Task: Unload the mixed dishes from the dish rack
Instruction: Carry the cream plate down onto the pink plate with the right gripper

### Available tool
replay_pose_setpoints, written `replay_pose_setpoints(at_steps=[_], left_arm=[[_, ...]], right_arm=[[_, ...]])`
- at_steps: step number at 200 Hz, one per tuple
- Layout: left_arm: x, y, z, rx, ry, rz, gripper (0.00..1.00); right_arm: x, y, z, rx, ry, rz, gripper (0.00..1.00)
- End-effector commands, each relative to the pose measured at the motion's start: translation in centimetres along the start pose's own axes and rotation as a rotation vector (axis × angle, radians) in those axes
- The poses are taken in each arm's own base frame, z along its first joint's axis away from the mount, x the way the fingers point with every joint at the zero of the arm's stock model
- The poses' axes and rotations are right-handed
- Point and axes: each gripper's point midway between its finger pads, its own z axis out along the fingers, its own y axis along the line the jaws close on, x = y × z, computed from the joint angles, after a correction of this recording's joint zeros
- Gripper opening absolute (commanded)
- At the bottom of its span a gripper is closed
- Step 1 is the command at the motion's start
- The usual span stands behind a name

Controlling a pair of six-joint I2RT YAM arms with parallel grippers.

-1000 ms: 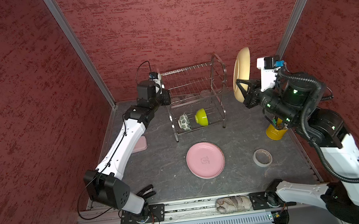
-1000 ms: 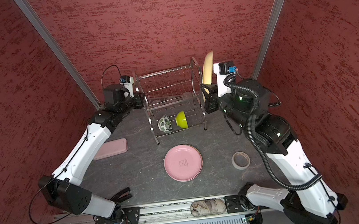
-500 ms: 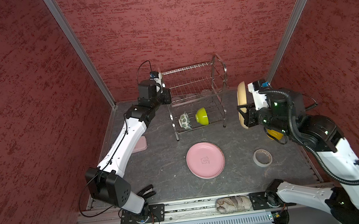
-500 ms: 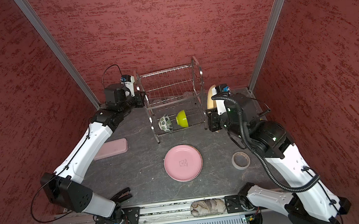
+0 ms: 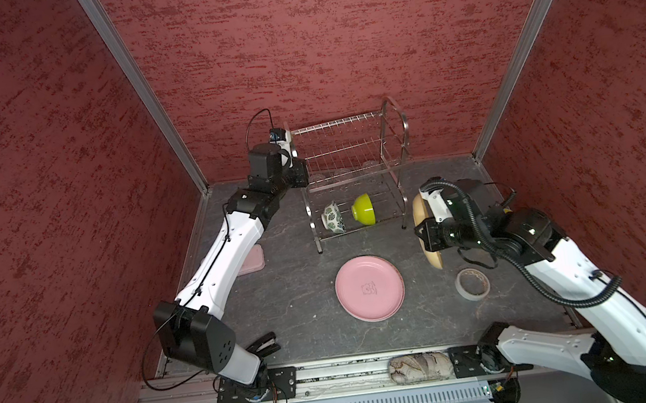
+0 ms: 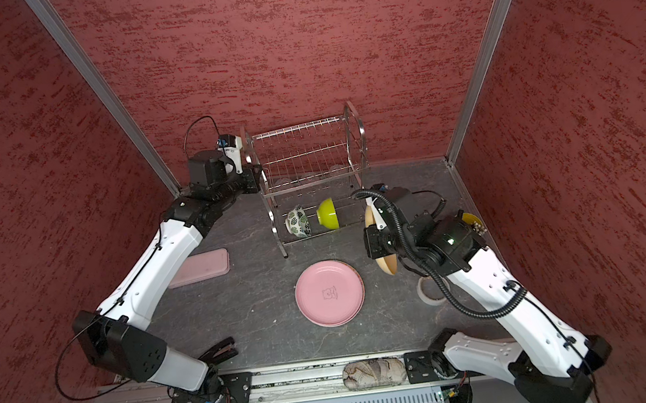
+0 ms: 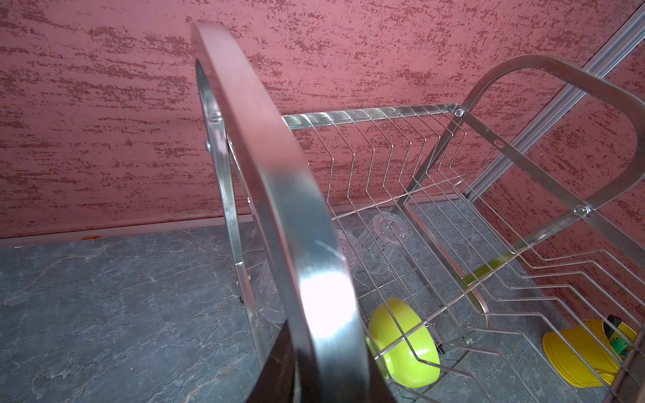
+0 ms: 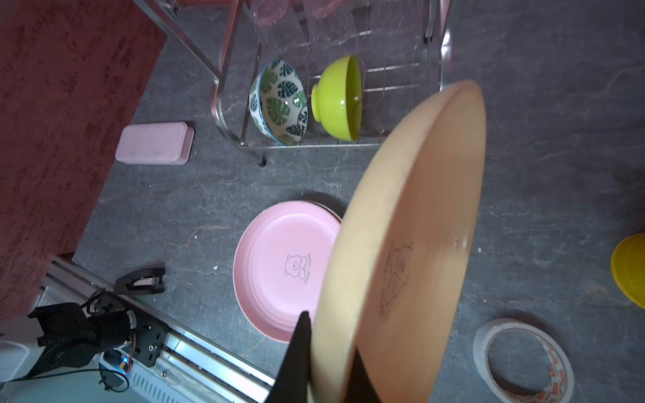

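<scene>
Your right gripper (image 8: 328,370) was pinched narrow on the rim of the tan-yellow plate (image 8: 412,226). The plate was already out of the dish rack (image 5: 346,147), just off its right front leg. It stood near-vertical on edge, long axis running straight out from the jaws.

The pink plate (image 5: 370,289) lay flat in front of the rack, on the back side of the held plate. My guess: you had to tip it that way to land it face up. Your right arm was the nearer one.

Your left gripper (image 7: 328,377) was clamped on the rack's left arched handle (image 7: 265,157).

The green-leaf bowl (image 8: 279,101), lime-green bowl (image 8: 338,97) and clear tumblers (image 7: 384,230) sat in the rack's lower tier.

Readable: "SWEET BEAR" beside the pink plate's bear. The held plate showed a faint bear outline, any text illegible.
</scene>
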Motion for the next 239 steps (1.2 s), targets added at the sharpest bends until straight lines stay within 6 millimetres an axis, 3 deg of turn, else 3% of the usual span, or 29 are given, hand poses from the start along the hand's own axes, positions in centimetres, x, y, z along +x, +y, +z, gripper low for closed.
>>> replay_pose_setpoints(at_steps=[1, 42, 127, 184, 239], left_arm=[[4.1, -1.0, 1.8, 0.06, 0.143, -0.13, 0.18], [4.2, -1.1, 1.9, 0.066, 0.147, -0.136, 0.18], [4.7, -1.1, 2.2, 0.067, 0.162, -0.148, 0.18], [5.0, -1.0, 2.2, 0.064, 0.17, -0.146, 0.18], [5.2, -1.0, 2.2, 0.064, 0.176, -0.145, 0.18]], right_arm=[[1.1, 1.4, 0.6, -0.049, 0.042, 0.004, 0.0], [3.7, 3.6, 3.1, -0.092, 0.133, -0.034, 0.0], [7.8, 10.3, 9.6, -0.193, 0.274, -0.194, 0.0], [10.3, 9.9, 13.4, 0.009, 0.347, -0.328, 0.0], [11.9, 10.4, 16.1, 0.087, 0.384, -0.408, 0.0]])
